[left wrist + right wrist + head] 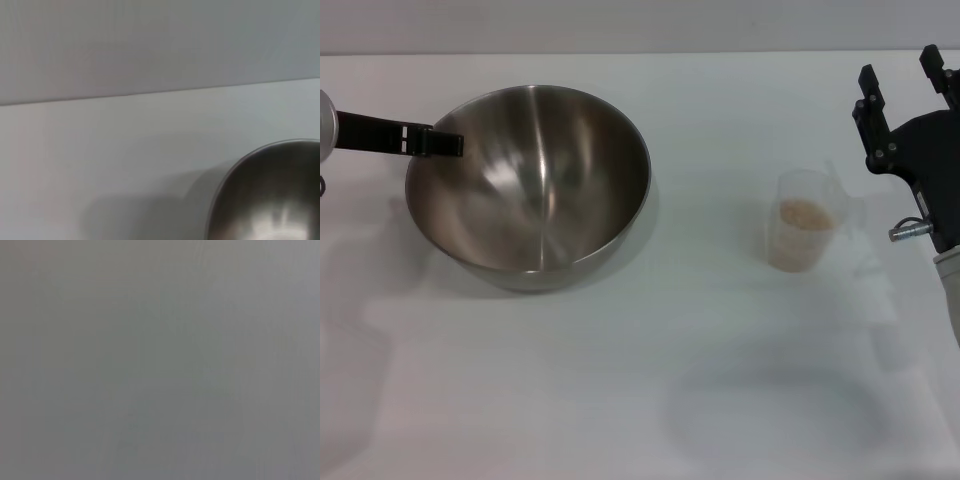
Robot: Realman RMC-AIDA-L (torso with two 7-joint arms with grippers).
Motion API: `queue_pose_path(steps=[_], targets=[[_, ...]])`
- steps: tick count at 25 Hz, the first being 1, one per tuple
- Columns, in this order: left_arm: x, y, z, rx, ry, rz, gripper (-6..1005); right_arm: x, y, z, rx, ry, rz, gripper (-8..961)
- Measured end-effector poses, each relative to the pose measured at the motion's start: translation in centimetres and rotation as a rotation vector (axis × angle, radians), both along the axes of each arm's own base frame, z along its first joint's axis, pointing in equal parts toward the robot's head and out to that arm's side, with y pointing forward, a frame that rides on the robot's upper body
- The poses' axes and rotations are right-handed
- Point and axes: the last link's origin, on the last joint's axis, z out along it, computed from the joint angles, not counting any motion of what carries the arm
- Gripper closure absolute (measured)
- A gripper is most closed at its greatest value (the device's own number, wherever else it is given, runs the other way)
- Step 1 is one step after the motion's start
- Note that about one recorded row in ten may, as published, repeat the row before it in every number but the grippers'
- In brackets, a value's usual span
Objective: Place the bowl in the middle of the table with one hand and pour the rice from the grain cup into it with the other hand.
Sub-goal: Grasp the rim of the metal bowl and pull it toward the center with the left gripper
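Observation:
The steel bowl [530,185] stands on the white table [650,380], left of the middle. It is empty inside. My left gripper [438,143] comes in from the left edge, and its black finger [390,133] lies across the bowl's left rim, closed on it. The bowl's rim also shows in the left wrist view [270,190]. The clear grain cup [805,222] stands upright to the right of the middle, with rice [805,213] inside. My right gripper [903,78] is open and empty, just right of and behind the cup, apart from it.
The table's far edge [650,53] meets a grey wall. The right wrist view shows only a plain grey surface.

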Motion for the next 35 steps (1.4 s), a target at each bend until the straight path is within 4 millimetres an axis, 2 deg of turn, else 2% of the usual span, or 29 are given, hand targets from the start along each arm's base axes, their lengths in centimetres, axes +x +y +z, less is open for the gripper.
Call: queue_pose_path(steps=[8,15,24,31,35], targets=[[-0.5,0.3,-0.3,0.003,0.008,-0.002,200,0.0,0.0,0.0,-0.001,0.005,0.000,385],[-1.6,0.5,-1.3,-0.033,0.011,0.041,205,-0.1,0.1,0.0,-0.002,0.006,0.004,386],[-1.8,0.7,-1.8,-0.046,0.014,0.050,212,-0.3,0.2,-0.1,-0.007,0.002,0.015,386],[-1.2,0.5,-2.7,-0.182,0.079,0.004,218,-0.3,0.2,-0.1,-0.006,-0.004,0.017,386],[-1.1,0.5,-2.8,-0.203,0.080,0.022,368,-0.3,0.2,0.0,-0.004,-0.007,0.018,385]])
